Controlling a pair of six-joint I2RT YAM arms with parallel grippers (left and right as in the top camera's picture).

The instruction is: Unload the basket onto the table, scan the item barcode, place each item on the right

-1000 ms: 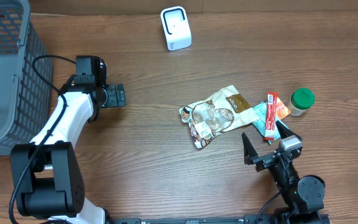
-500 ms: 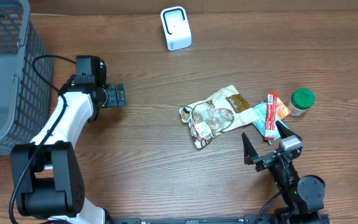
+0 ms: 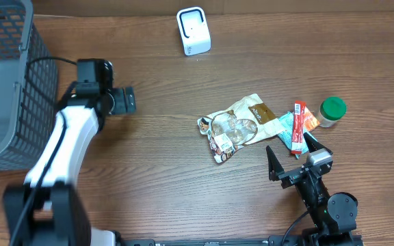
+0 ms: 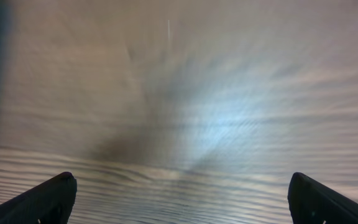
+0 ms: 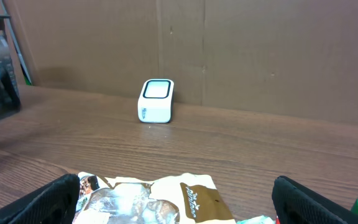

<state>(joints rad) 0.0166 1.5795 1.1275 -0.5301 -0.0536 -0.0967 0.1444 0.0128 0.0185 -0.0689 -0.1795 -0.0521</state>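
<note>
- Overhead: the left arm reaches in a long white line up from the near table edge, far to the left of the snack bag (image 3: 241, 123). The left gripper (image 3: 127, 100) points mostly down at the bare table with its jaws spread and nothing between them.
- Overhead: the right arm sits low, just below and right of the bag. The right gripper (image 3: 293, 156) is tilted up toward the bag, jaws wide apart and empty, with one finger close to the red bar wrapper (image 3: 299, 125).
- Overhead: the bag lies flat on the table (image 3: 183, 178), with a teal packet (image 3: 286, 131) touching its right side. A green-lidded jar (image 3: 332, 111) stands further right, and the white scanner (image 3: 193, 31) sits well above and left of the bag. A grey basket (image 3: 5, 82) lies far to its left.
- Against the earlier overhead frame, the left arm has straightened and its gripper has shifted slightly away from the bag. The right arm, bag and scanner are unchanged.
- Left wrist: only blurred wood grain shows, with the two fingertips in the lower corners, wide apart.
- Right wrist: the bag lies just ahead between the spread fingertips, and the scanner stands upright beyond it.
</note>
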